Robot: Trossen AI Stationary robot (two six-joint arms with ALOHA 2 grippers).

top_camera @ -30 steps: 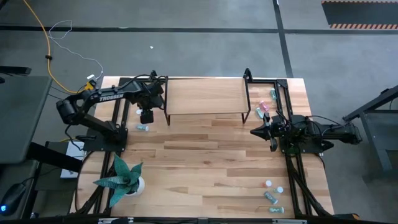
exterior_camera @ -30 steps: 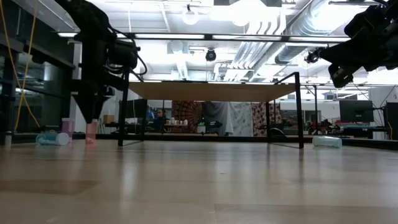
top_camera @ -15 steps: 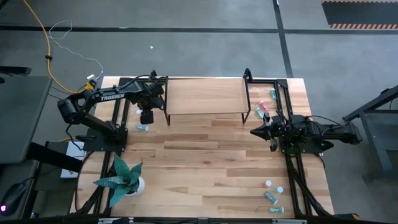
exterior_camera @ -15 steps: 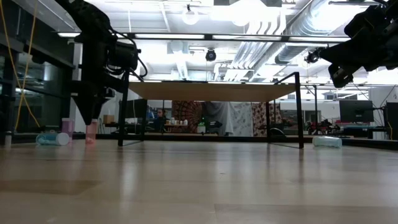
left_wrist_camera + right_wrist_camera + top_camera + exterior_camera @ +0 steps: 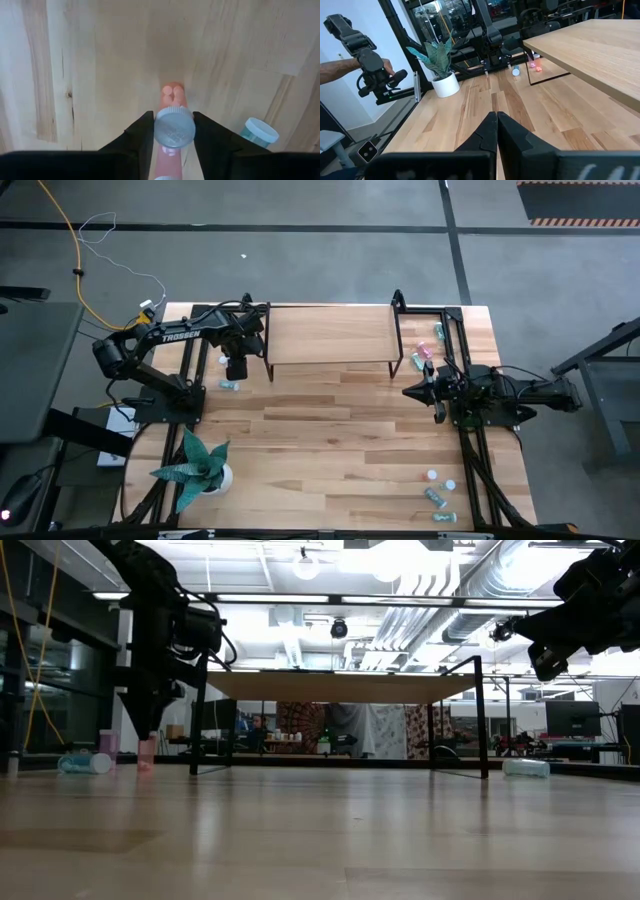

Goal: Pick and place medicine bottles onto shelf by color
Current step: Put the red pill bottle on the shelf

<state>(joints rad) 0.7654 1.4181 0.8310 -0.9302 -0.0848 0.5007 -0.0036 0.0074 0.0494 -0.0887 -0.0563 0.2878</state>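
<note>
My left gripper (image 5: 236,366) points down over the table left of the shelf (image 5: 330,335), shut on a pink medicine bottle (image 5: 147,752) with a white cap. A teal bottle (image 5: 257,132) lies close by, also seen in the high view (image 5: 230,385). A second pink bottle (image 5: 107,744) stands farther left beside a lying teal one (image 5: 80,762). My right gripper (image 5: 408,392) hovers shut, raised off the table right of the shelf's right legs. More bottles lie by the shelf's right end (image 5: 422,355) and at the near right corner (image 5: 437,497). My left gripper pinches the pink bottle's white cap (image 5: 174,127) between its two fingers (image 5: 142,135), coming from above and pointing down. The bottle is upright below the fingers, and in the low view its bottom (image 5: 146,767) appears to rest on the table.
A white pot with a green plant (image 5: 200,465) stands at the near left corner. The shelf's black legs (image 5: 268,365) are just right of the left gripper. The middle of the table (image 5: 330,440) is bare wood. A person's forearm (image 5: 335,70) shows beyond the table's near side.
</note>
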